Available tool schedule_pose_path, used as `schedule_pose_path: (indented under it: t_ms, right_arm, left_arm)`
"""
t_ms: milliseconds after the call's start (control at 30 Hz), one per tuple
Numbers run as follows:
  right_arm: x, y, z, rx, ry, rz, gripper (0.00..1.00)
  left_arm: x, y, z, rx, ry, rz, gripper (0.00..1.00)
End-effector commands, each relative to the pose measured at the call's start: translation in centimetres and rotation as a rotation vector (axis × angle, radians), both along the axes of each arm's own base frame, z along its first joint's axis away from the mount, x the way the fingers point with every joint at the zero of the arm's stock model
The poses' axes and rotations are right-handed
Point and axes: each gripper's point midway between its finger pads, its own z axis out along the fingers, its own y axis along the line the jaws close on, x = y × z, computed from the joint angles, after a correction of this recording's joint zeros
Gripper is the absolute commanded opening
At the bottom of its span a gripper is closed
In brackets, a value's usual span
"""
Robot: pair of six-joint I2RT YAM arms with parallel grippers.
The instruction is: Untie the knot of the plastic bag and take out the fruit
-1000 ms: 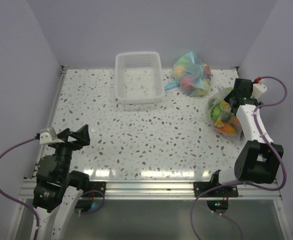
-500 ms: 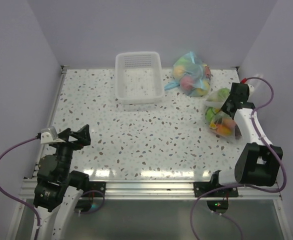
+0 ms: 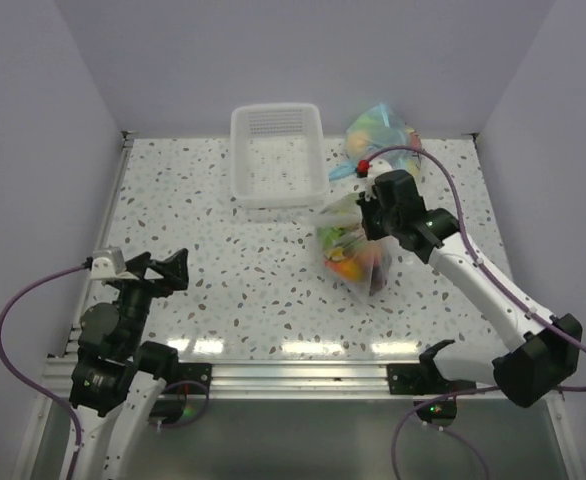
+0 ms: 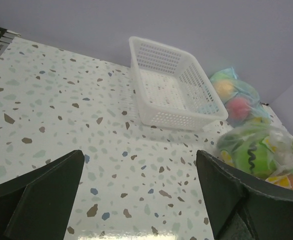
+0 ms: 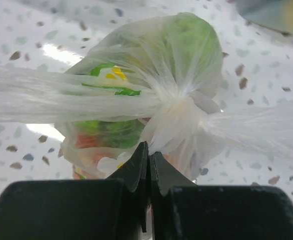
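**Right claw [image 5: 147, 159] shut on the bag [image 3: 353, 250] under its knot [image 5: 175, 113]**

Right claw: its two fingers are pressed together, and their tips nip the plastic just beneath the knot. The whitish handle loops stretch out flat to either side of it. Green, yellow and red fruit [image 5: 106, 127] shows through the clear bag below. From above, the bag sits near the middle of the worktop [image 3: 223, 270], just off the near right corner of the basket [image 3: 278, 155] and in front of the blue bag [image 3: 383, 130]. Whether it rests on the surface or hangs cannot be told.

The right arm [image 3: 473, 275] reaches out long from its base, slanting left and away, with its wrist over the bag. The left arm [image 3: 113, 340] is folded near its base. The left claw [image 4: 136, 200] is spread wide, holds nothing, and faces the basket.

A second ago the right arm was folded back at the right edge of the worktop, with the bag beside it there. Arm and bag have since swept left to the centre. The left arm has barely shifted.
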Motion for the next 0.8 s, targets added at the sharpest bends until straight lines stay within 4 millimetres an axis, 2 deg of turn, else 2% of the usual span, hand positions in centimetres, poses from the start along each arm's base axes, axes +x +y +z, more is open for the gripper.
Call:
schedule_pose_path:
  t_ms: [0,67,100,133,167,233,300,367,400,467,500,533,567,600,667,700,767]
  right_arm:
    - [-0.5,6.7,5.3,0.007,-0.145,0.297,0.00]
    - [-1.3,9.4,5.1,-0.018,-0.139,0.403,0.00]
    - [-2.5,11.7,6.0,-0.015,-0.159,0.480,0.00]
    - [-3.0,12.7,6.1,-0.024,-0.164,0.518,0.00]
    - [-4.2,14.6,5.9,-0.043,-0.170,0.593,0.00]
    - [-4.9,16.4,6.4,-0.039,-0.197,0.653,0.00]
    - [-5.8,17.9,5.5,-0.063,-0.193,0.721,0.00]
    - [-5.9,18.1,4.6,-0.068,-0.172,0.716,0.00]
    - [-5.9,18.0,3.2,-0.080,-0.148,0.712,0.00]
    - [-5.5,18.6,2.4,-0.044,-0.165,0.688,0.00]
    - [-5.8,18.3,0.5,-0.051,-0.140,0.685,0.00]
    - [-5.5,18.9,0.3,-0.026,-0.161,0.676,0.00]
    - [-5.5,18.9,-0.5,-0.010,-0.147,0.654,0.00]
    - [-5.7,18.6,-2.1,-0.015,-0.119,0.645,0.00]
    - [-5.4,18.8,-3.0,0.012,-0.120,0.604,0.00]
    - [-5.6,18.4,-4.3,0.001,-0.105,0.593,0.00]
    - [-5.4,18.3,-4.5,0.011,-0.125,0.577,0.00]
  left_arm:
    - [0.8,-1.5,0.4,0.024,0.005,-0.072,1.00]
    - [0.8,-2.1,0.2,0.017,0.041,-0.104,1.00]
    - [1.1,-2.5,-0.3,0.021,0.076,-0.125,1.00]
    - [1.2,-2.8,-0.4,0.023,0.093,-0.136,1.00]
    - [1.2,-3.1,-0.5,0.027,0.126,-0.151,1.00]
    - [1.3,-3.4,-0.3,0.032,0.147,-0.170,1.00]
    - [1.4,-3.9,0.1,0.039,0.176,-0.199,1.00]
    - [1.5,-4.6,0.4,0.043,0.204,-0.236,1.00]
    - [1.5,-5.0,0.5,0.043,0.214,-0.254,1.00]
    - [1.7,-6.2,0.3,0.044,0.241,-0.322,1.00]
    - [1.8,-6.7,0.1,0.049,0.250,-0.353,0.99]
    - [1.8,-7.3,-0.2,0.052,0.263,-0.384,0.98]
    - [1.9,-8.3,-0.9,0.056,0.287,-0.447,0.97]
    - [1.9,-8.9,-1.4,0.055,0.305,-0.480,0.95]
    - [1.9,-10.0,-2.7,0.055,0.343,-0.547,0.92]
    - [1.8,-10.8,-3.5,0.045,0.378,-0.603,0.90]
    - [1.8,-11.6,-4.9,0.035,0.414,-0.649,0.86]
